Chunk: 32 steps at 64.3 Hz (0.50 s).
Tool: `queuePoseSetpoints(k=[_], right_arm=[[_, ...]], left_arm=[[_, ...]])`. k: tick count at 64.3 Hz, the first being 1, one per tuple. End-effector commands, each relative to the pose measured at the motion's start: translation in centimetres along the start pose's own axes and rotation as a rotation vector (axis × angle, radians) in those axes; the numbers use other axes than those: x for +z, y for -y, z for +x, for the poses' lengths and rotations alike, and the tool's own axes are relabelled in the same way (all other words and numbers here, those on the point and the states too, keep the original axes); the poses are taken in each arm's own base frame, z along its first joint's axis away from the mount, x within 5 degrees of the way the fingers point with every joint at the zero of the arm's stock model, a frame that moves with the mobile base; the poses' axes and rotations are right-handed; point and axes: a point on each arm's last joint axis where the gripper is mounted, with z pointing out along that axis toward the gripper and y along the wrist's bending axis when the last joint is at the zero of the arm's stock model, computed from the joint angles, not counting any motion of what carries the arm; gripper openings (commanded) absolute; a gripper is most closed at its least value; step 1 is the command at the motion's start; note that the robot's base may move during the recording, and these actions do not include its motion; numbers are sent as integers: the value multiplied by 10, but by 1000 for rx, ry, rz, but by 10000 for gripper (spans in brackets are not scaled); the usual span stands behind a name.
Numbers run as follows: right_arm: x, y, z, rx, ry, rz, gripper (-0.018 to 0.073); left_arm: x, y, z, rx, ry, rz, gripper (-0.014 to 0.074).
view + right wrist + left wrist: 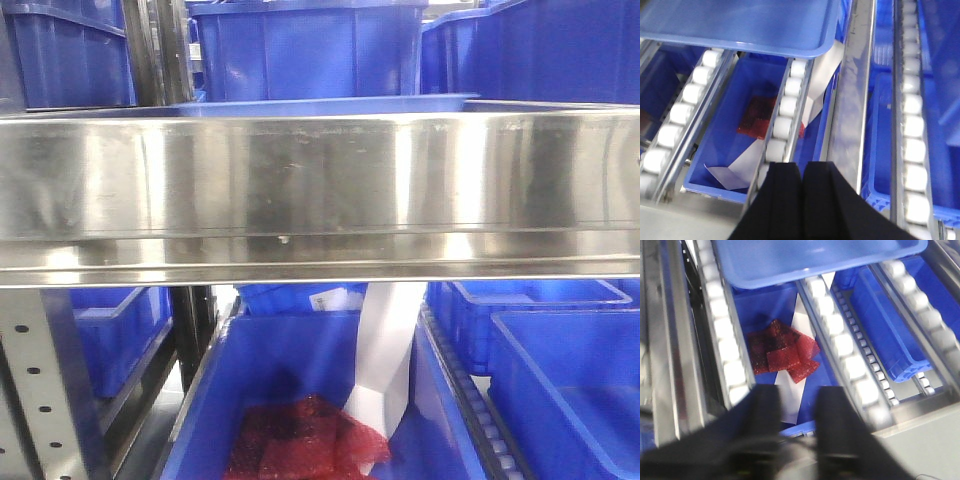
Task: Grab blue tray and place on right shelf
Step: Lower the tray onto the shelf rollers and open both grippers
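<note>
The blue tray (330, 103) lies flat on the right shelf, its light-blue rim showing just above the shiny steel front rail (320, 190). In the left wrist view the tray (815, 260) rests on white roller tracks (832, 322) at the top of the picture. My left gripper (799, 392) hangs well in front of it, open, with nothing between its blurred black fingers. In the right wrist view the tray (740, 22) fills the top left. My right gripper (801, 166) is shut and empty, back from the tray's rim over a roller track (785, 110).
Below the shelf stands a deep blue bin (290, 350) holding a red mesh bag (300, 440) and a white paper strip (385, 370). More deep blue bins sit to the right (560, 380) and behind the tray (300, 45). A perforated upright (40, 390) stands at left.
</note>
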Motion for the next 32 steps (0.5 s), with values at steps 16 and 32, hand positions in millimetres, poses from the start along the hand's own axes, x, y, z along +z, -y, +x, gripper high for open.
queuePoseSetpoints(k=[16,32], right_arm=[[-33,16,93,-70,300,-38,57],[-33,30,176,-92,489,-54,57]], left_arm=[[-53,-18,91,12,360,85,-48],[-61,-33,172,23,572,127,-48]])
